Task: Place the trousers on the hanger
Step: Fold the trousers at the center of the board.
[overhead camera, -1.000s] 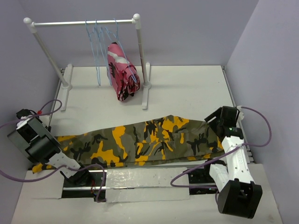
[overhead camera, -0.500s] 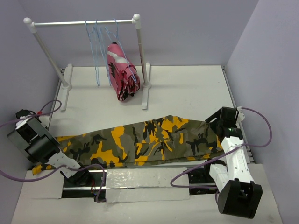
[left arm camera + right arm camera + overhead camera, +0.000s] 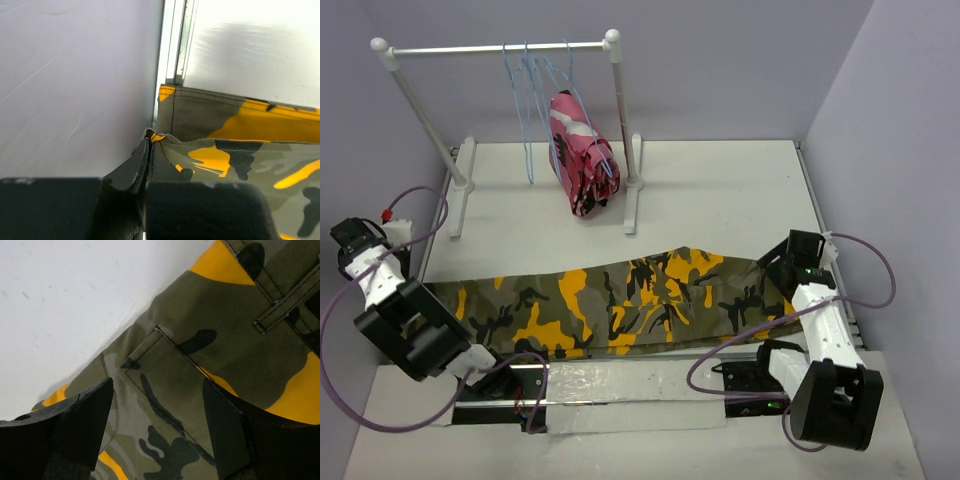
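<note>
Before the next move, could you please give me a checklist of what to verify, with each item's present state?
1. Left hand shut on the trousers' leg end: ok.
2. Right hand gripping the waist end: not ok; it is open over the cloth.
3. Trousers spread out lengthwise: ok.
4. Empty hanger free on the rail: ok; several hang left of the pink garment.
5. Left grip deep enough to lift: cannot tell.
</note>
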{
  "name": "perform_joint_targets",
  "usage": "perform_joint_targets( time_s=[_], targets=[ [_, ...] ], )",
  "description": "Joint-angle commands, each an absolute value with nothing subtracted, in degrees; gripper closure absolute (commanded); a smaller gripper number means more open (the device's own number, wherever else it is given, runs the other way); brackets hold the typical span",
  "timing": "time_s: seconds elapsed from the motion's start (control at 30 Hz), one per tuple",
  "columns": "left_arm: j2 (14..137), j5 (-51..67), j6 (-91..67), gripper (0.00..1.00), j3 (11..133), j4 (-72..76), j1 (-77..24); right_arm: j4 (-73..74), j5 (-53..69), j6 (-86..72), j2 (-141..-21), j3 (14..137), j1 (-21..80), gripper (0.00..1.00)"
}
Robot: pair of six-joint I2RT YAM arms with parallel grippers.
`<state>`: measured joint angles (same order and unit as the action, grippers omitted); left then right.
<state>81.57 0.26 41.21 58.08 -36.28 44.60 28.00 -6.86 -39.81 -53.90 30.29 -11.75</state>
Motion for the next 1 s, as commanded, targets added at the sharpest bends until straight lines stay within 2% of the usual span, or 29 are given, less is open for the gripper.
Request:
perform_joint_targets(
  time_s=[0.0, 0.1, 0.17, 0.27, 0.37, 0.5, 0.63, 0.7, 0.8, 0.97],
  targets=[
    [86.82, -3.47, 41.82, 1.0, 58.12, -32.45, 44.97, 27.65, -9.23, -39.79, -56.52, 31.44, -11.34, 0.21],
    [86.66, -3.94, 41.61, 1.0, 57.08, -29.09, 45.16, 28.44, -9.72, -39.2, -54.72, 31.64, -11.43, 0.21],
    [86.31, -3.33, 40.75, 0.96, 56.95, -27.95, 45.09, 28.83, -10.22, -39.13, -53.49, 31.78, -11.34, 0.21],
    [86.46, -1.38, 38.92, 0.56, 59.13, -29.99, 45.0, 30.29, -10.57, -37.94, -51.95, 33.02, -11.34, 0.21],
    [85.4, 0.09, 38.44, 0.39, 60.63, -32.23, 44.97, 32.17, -9.86, -35.02, -51.79, 35.26, -11.25, 0.21],
    [80.65, 2.27, 38.15, 0.37, 61.99, -34.92, 44.91, 37.15, -10.47, -32.27, -52.18, 40.56, -10.76, 0.21],
    [76.45, 7.46, 38.69, 0.41, 62.3, -44.83, 44.67, 40.14, -6.23, -32.3, -49.88, 43.55, -6.6, 0.23],
    [74.93, 8.29, 39.79, 0.44, 58.33, -47.65, 44.43, 41.06, -3.42, -32.96, -49.27, 42.36, -5.5, 0.23],
    [71.12, 0.9, 42.18, 0.49, 45.19, -41.41, 44.36, 41.06, -0.6, -34.71, -48.89, 38.81, -3.75, 0.23],
    [68.82, -0.5, 42.18, 0.5, 39.05, -36.58, 44.21, 37.86, 4.52, -40.14, -52.18, 39.33, -1.81, 0.23]
  ],
)
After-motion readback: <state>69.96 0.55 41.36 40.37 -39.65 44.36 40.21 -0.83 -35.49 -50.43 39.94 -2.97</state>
